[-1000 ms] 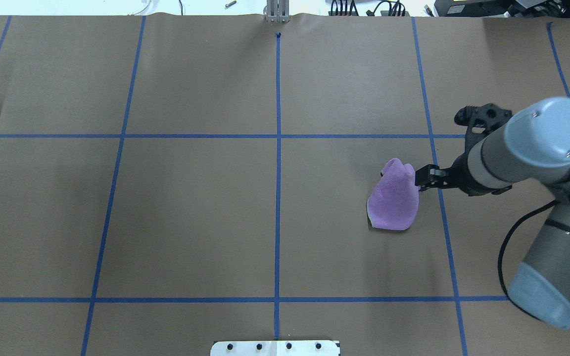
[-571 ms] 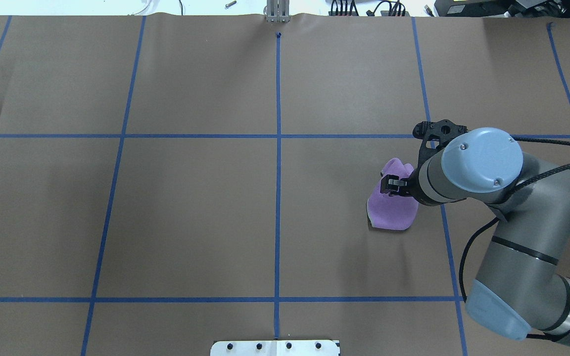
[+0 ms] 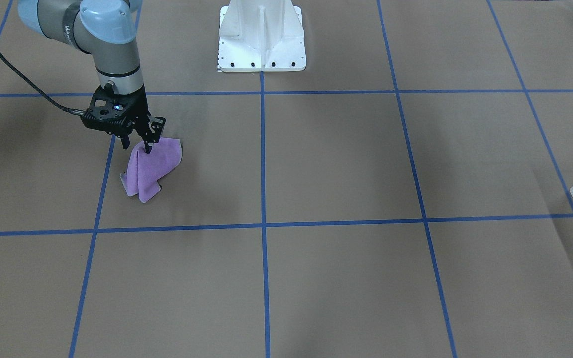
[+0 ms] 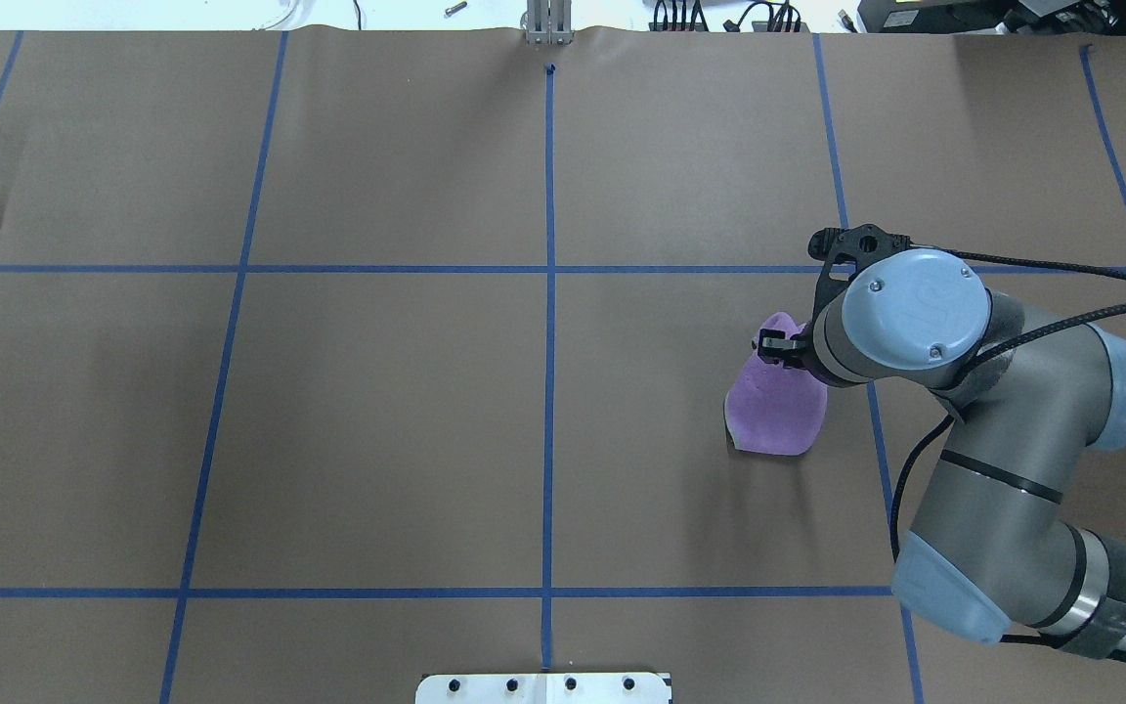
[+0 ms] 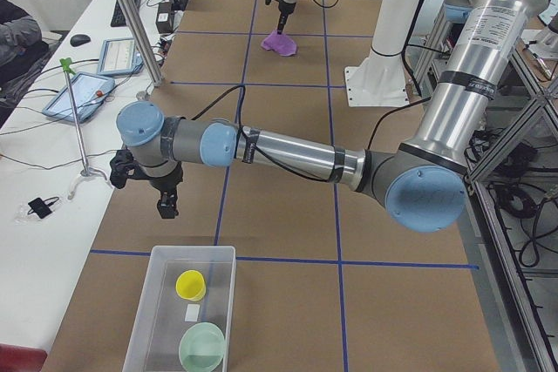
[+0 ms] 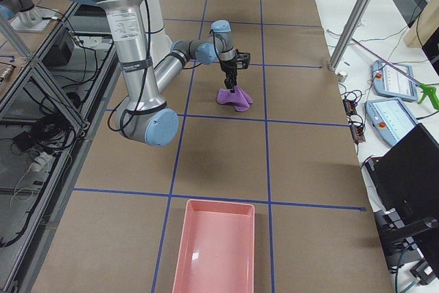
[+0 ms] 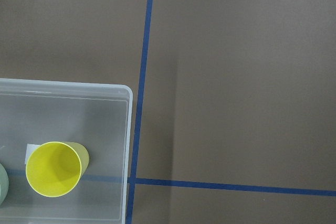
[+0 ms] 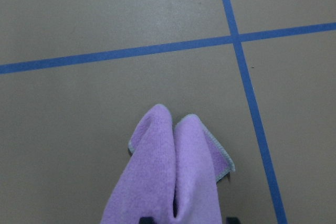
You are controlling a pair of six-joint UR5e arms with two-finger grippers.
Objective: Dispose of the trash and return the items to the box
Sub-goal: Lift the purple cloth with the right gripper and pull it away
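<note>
Purple cloth point(image 3: 152, 171) has its bunched-up peak poking up between the right gripper's point(image 3: 137, 145) fingers point(image 3: 148, 143). They're apart, straddling it, not clamped. It sits on the brown table point(image 3: 346, 164), on the robot's right side, near a blue tape line point(image 3: 105, 174). Way over, the left gripper point(image 5: 166, 205) hangs near the box point(image 5: 139, 320), which holds the yellow cup point(image 5: 191, 285) and mint bowl point(image 5: 202, 348). Can't tell how its fingers are.

Bright, even light from above. Soft, faint shadows lie on the brown worktop point(image 4: 377, 411), darkest at the overhead view's left edge. Frames sharp; side views bow slightly.
</note>
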